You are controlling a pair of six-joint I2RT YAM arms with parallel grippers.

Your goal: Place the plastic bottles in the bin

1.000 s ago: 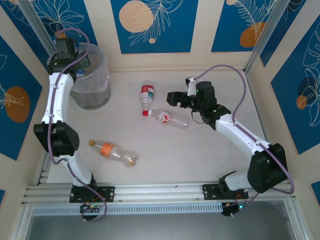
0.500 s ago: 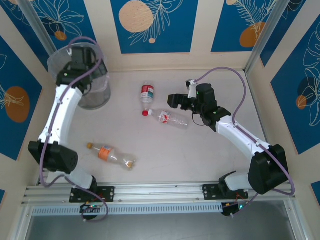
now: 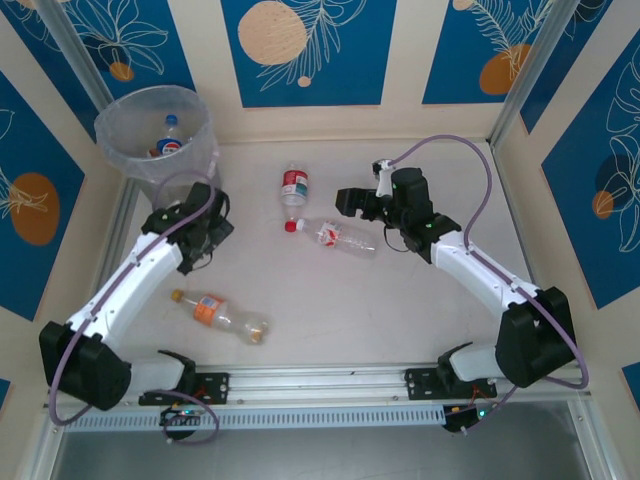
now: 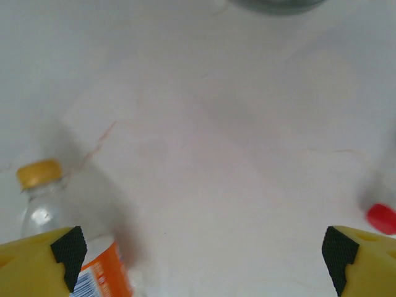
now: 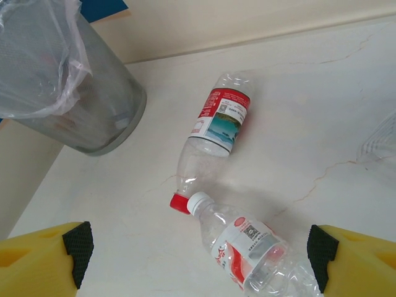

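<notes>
From my screen, the left arm leaves its base at 7 o'clock, folds at an elbow out at 8 o'clock, and runs its white forearm up toward 1 o'clock. Its wrist sits at 9 o'clock of the table's middle. The left gripper points down with its 2 yellow fingers spread wide.

The right arm leaves its base at 5 o'clock, bends at 4 o'clock, and reaches toward 10 o'clock. The right gripper points to 9 o'clock, its fingers equally wide apart.
</notes>
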